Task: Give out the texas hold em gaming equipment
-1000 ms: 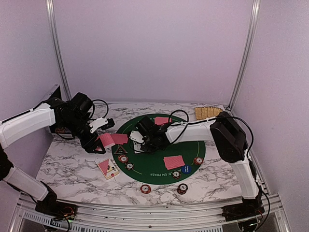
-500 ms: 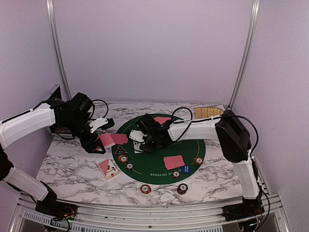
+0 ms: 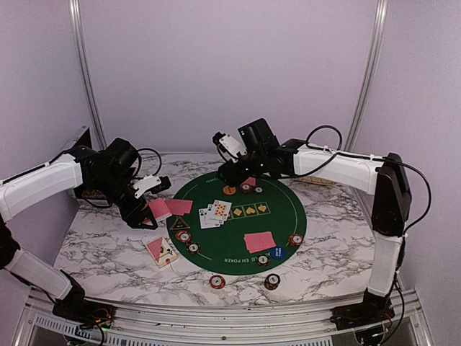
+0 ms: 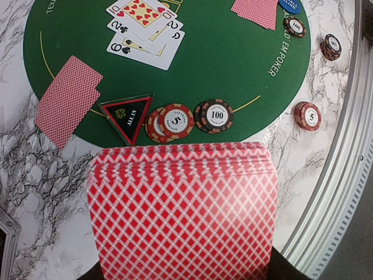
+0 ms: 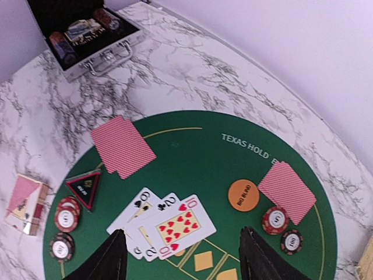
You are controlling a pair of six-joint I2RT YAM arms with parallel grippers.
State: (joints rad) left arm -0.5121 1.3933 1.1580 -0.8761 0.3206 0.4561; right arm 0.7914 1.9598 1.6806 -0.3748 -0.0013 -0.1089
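Your left arm [image 3: 39, 182] has white shells and black joints, with black cable looping off its wrist. Your right arm [image 3: 338, 161] matches, its elbow bulky and black, the right gripper [image 5: 182, 233] black-fingered.

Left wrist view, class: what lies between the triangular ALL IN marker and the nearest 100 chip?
Overlapping red 5 chips lie between the marker and the 100 chip, shown in the left wrist view.
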